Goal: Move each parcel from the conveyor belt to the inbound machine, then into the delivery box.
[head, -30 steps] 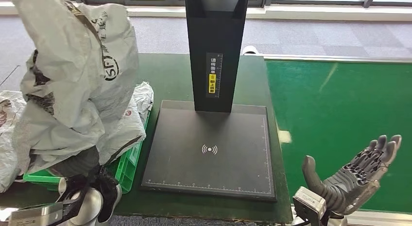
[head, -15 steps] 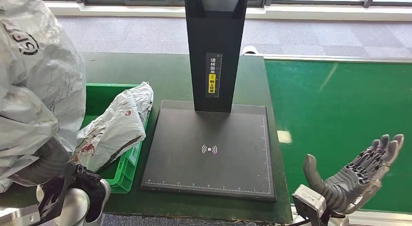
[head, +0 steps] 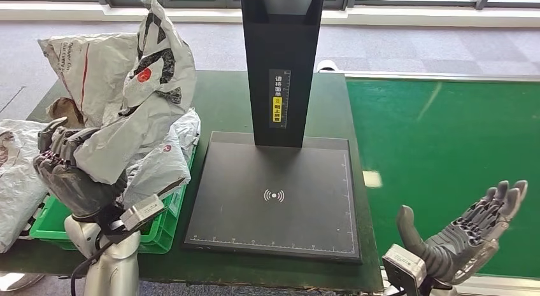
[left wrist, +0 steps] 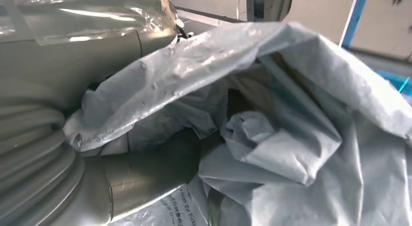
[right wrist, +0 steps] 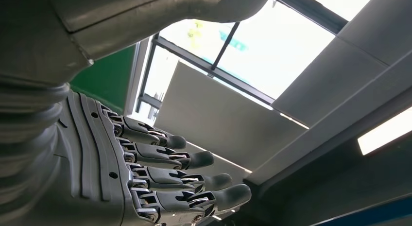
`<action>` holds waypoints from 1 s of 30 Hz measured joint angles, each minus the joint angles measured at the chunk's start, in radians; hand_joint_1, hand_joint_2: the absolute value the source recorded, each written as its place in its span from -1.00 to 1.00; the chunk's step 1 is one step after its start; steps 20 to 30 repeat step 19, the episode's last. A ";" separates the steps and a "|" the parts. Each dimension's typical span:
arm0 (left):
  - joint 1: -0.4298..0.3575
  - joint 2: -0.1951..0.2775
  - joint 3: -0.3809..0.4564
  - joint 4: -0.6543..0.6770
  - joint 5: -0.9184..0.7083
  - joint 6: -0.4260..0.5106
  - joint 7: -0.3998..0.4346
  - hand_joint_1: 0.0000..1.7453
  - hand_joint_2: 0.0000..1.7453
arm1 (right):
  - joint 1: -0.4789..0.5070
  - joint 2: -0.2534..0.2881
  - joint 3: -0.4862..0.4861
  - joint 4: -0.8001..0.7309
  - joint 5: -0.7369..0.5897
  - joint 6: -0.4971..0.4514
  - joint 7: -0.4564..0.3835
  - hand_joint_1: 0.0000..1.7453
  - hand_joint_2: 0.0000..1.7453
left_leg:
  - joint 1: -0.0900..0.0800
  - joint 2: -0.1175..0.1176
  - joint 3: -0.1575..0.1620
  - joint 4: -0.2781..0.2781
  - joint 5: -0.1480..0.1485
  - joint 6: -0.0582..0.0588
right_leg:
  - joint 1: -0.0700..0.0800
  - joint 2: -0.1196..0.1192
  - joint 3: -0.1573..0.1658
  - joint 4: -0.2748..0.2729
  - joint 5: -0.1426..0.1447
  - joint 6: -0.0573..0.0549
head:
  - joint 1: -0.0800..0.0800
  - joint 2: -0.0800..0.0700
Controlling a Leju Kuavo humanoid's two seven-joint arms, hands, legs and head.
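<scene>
My left hand (head: 70, 172) grips a crumpled grey poly-bag parcel (head: 137, 102) and holds it over the green delivery box (head: 159, 223) at the left of the table. Up close in the left wrist view, the same grey parcel (left wrist: 272, 138) wraps around my left hand (left wrist: 73, 109). Another grey parcel (head: 162, 165) lies in the box beneath it. The inbound machine's black scan plate (head: 274, 194) is bare, with its black column (head: 280, 60) behind. My right hand (head: 461, 235) hangs palm-up and open beside the green conveyor belt (head: 446, 156); its fingers (right wrist: 170, 177) are spread and hold nothing.
More grey bags (head: 16, 181) lie at the far left beside the box. The dark green table (head: 223, 98) carries the machine and the box. Grey carpet and a window frame lie beyond the table.
My left hand has swung the parcel from far left back over the box and a little lower, and the hand is now plainly visible. The right hand has stayed put.
</scene>
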 joint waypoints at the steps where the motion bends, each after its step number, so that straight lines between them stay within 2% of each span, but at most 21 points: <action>1: -0.004 -0.005 0.015 0.014 -0.015 0.000 0.000 1.00 1.00 | 0.003 0.001 -0.001 -0.001 0.001 0.000 0.000 -1.00 1.00 | 0.000 0.000 0.000 0.000 0.000 0.000 | 0.000 0.000 0.000 0.000 0.000 0.000 | 0.000 0.000; 6: -0.010 -0.013 0.051 0.056 -0.044 0.000 0.003 1.00 1.00 | 0.010 0.003 -0.007 -0.006 0.003 0.000 0.000 -1.00 1.00 | 0.000 0.000 0.000 0.000 0.000 0.000 | 0.000 0.001 -0.001 0.000 0.000 0.000 | 0.000 0.000; 9: -0.012 -0.015 0.058 0.070 -0.116 0.000 0.024 1.00 1.00 | 0.016 0.006 -0.014 -0.012 0.005 0.000 0.000 -1.00 1.00 | 0.000 0.000 0.000 0.000 0.000 0.000 | 0.000 0.001 -0.001 0.000 0.000 0.000 | 0.000 0.000; 19: -0.024 -0.018 0.053 0.116 -0.460 0.000 0.237 1.00 1.00 | 0.043 0.010 -0.018 -0.033 0.004 0.000 0.000 -1.00 1.00 | 0.000 0.000 0.000 0.000 0.000 0.000 | 0.000 0.001 -0.001 0.000 0.000 0.000 | 0.000 0.000; 30: -0.024 -0.018 0.053 0.116 -0.460 0.000 0.237 1.00 1.00 | 0.043 0.010 -0.018 -0.033 0.004 0.000 0.000 -1.00 1.00 | 0.000 0.000 0.000 0.000 0.000 0.000 | 0.000 0.001 -0.001 0.000 0.000 0.000 | 0.000 0.000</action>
